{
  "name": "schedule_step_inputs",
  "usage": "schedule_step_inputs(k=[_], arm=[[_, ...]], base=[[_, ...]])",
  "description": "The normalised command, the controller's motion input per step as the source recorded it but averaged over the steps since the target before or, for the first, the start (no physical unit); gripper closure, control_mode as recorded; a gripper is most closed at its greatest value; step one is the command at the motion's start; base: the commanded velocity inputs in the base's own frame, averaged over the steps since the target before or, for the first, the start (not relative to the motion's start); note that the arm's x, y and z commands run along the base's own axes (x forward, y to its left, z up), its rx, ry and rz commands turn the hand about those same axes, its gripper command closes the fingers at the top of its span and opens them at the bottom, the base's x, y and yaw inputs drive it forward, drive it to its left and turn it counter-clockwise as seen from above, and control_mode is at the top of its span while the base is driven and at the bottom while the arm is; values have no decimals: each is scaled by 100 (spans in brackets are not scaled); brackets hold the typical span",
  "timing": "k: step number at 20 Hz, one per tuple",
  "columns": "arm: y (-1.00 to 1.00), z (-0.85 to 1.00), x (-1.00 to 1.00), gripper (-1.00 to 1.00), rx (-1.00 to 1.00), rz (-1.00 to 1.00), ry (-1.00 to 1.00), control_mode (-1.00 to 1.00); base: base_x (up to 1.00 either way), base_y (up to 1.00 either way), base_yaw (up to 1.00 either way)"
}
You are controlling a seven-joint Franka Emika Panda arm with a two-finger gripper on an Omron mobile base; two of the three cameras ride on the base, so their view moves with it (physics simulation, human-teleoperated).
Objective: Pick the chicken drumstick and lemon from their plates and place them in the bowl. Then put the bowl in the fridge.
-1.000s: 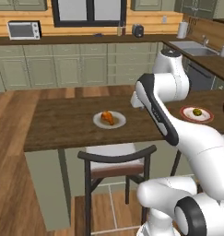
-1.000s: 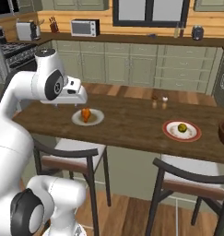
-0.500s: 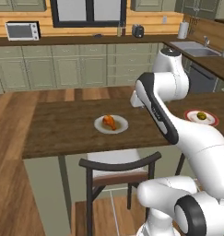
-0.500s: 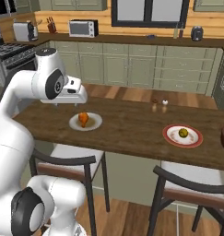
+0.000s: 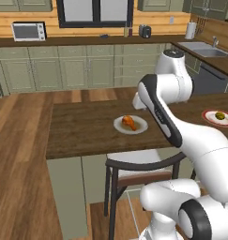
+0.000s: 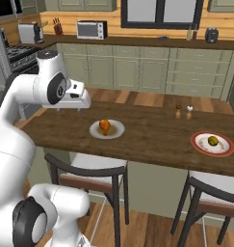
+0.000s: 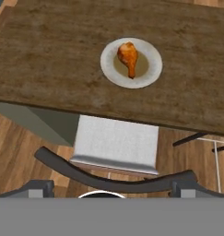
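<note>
From the left base view, the chicken drumstick [image 5: 129, 122] lies in the middle of a plain white plate [image 5: 140, 128] on the dark wooden table [image 5: 82, 131], set near the front edge where a diner on the chair [image 5: 142, 165] would reach it. Far to the right on the same table sits the red-rimmed plate [image 5: 211, 114] carrying the lemon [image 5: 220, 116], well apart from the first plate. The white arm rises in front of me and bends back over the table, hiding whatever its hand is doing.

From the right base view, the drumstick [image 6: 105, 126] on its plate [image 6: 116, 130] lies just right of and below the arm's wrist block, which hangs above the left part of the table [image 6: 152, 137]. The lemon [image 6: 213, 141] rests on its rimmed plate [image 6: 227, 147] well off to the right, beyond the salt and pepper shakers [image 6: 183, 112]. I'd say each food sits on its own plate as a serving, waiting to be gathered.

In the hand view, looking down, the drumstick [image 7: 128, 57] lies thick end away, tapering towards the chair [image 7: 114, 177], centred on its plate [image 7: 150, 69]. It sits well ahead of the claw, nothing touching it. Whether the claw is spread or clenched I cannot tell; I judge it carries nothing.
</note>
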Motion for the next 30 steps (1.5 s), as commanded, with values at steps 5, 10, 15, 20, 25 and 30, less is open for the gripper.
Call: schedule_step_inputs(k=[5, 10, 15, 20, 25, 30], arm=[[0, 0, 0, -100, 0, 0, 0, 100], [-2, 0, 40, -100, 0, 0, 1, -100], [0, -4, 87, -100, 0, 0, 14, -100], [-3, -33, 96, -100, 0, 0, 20, -100], [-9, -45, 86, -100, 0, 0, 27, -100], [-17, -35, 76, -100, 0, 0, 24, -100]], base=[[38, 0, 0], [7, 0, 0], [0, 0, 0], [0, 0, 0], [0, 0, 0], [0, 0, 0]])
